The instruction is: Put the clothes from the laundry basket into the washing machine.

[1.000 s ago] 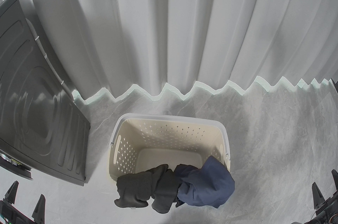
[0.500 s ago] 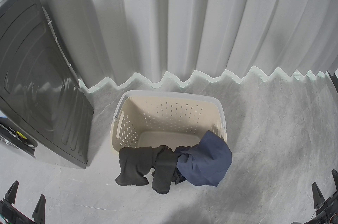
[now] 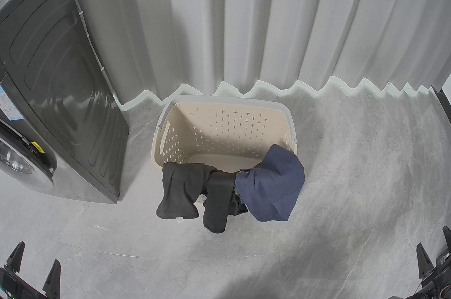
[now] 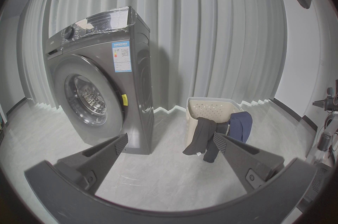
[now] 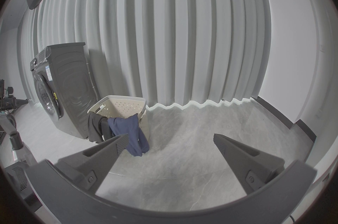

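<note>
A dark grey garment (image 3: 181, 189) and a blue garment (image 3: 272, 185) hang over the near rim of the laundry basket (image 3: 225, 102) (on the floor just beside the washing machine (image 3: 51, 79)), while the left gripper (image 4: 170, 136) and right gripper (image 5: 170, 136) hover well apart from it, fingers spread, empty.

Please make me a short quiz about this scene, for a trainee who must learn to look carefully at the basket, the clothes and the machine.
1. True or false: the dark grey garment and the blue garment lie fully inside the laundry basket.
2. Multiple choice: on which side of the laundry basket does the washing machine stand?
A) the robot's left
B) the robot's right
C) directly behind it
3. Fill in: the fingers of the left gripper are ___ and hold nothing.

Key:
1. False: both garments hang over the near rim of the laundry basket.
2. A
3. open
</note>
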